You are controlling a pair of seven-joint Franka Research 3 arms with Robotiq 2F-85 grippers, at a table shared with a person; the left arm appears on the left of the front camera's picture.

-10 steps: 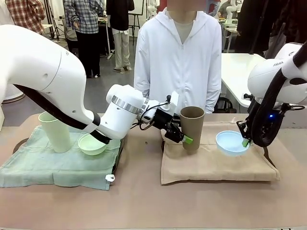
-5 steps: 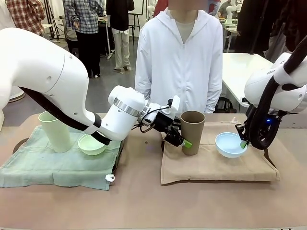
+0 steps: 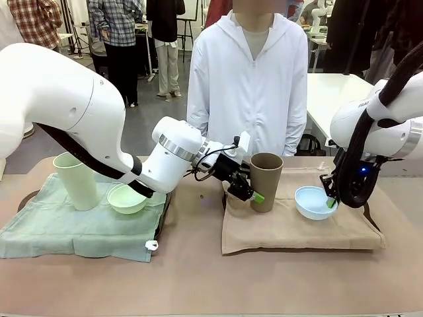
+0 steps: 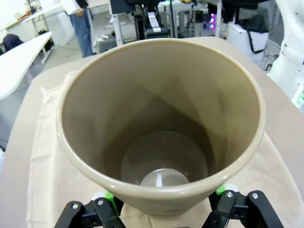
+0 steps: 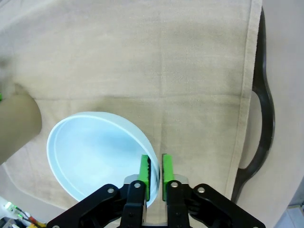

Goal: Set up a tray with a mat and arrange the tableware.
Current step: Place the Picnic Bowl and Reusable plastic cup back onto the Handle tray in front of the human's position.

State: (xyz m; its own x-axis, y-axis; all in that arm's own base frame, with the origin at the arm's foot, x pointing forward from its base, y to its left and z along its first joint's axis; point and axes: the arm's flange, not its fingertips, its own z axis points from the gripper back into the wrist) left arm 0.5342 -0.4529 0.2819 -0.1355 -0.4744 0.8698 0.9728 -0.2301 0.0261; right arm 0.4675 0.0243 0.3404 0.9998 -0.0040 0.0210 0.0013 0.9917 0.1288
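Busy lab behind, a person in a white jacket (image 3: 248,79) standing at the far edge of the shared tan table (image 3: 198,277). Far left: pale green mat (image 3: 59,228) covers one tray, with the pale green cup (image 3: 76,179) upright and the pale green bowl (image 3: 127,198) just beside it, both free of any gripper; this setting looks complete. Centre: left gripper (image 3: 250,191) reaches across the middle and holds the brown cup (image 3: 265,181) low on its wall, fingers one on each side as the left wrist view shows; the cup stands upright on the beige mat (image 3: 297,228). Low grip probably chosen to keep the tall cup from tipping while it is set down. Right: right gripper (image 5: 154,173) is pinched narrow on the rim of the light blue bowl (image 3: 315,201), one pad inside, one outside, a sensible hold for a shallow bowl with no handle. Whether the bowl touches the mat I cannot tell. Dark tray handle (image 5: 261,128) shows past the mat's edge, so the mat sits on a tray. Judgement: second setting nearly arranged; releases remain.
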